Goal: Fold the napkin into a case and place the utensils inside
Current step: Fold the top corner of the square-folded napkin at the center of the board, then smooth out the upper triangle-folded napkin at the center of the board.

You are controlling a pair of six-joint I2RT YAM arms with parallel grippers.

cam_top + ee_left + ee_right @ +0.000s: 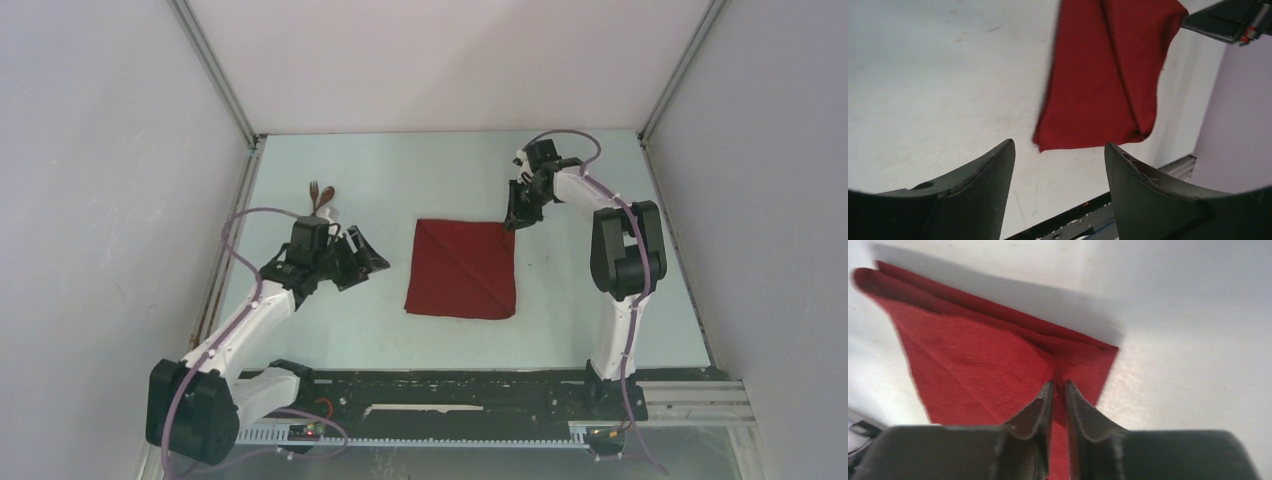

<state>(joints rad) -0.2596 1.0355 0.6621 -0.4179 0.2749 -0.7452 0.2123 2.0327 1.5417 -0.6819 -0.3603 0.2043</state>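
Folded napkin point(462, 270) flat at the middle of the counter point(580, 300), right pincer point(1060, 385) at its far right corner.
Dark red cloth in two layers, with a diagonal crease. Right pincer fingers almost together, only a thin slit between them, right over that corner; cannot tell whether pinching the cloth. Left pincer point(1059, 145) wide open, nothing between the fingers, above bare counter toward the left edge, apart from the napkin. Utensils point(321, 195) side by side just behind it, well apart from the cloth.
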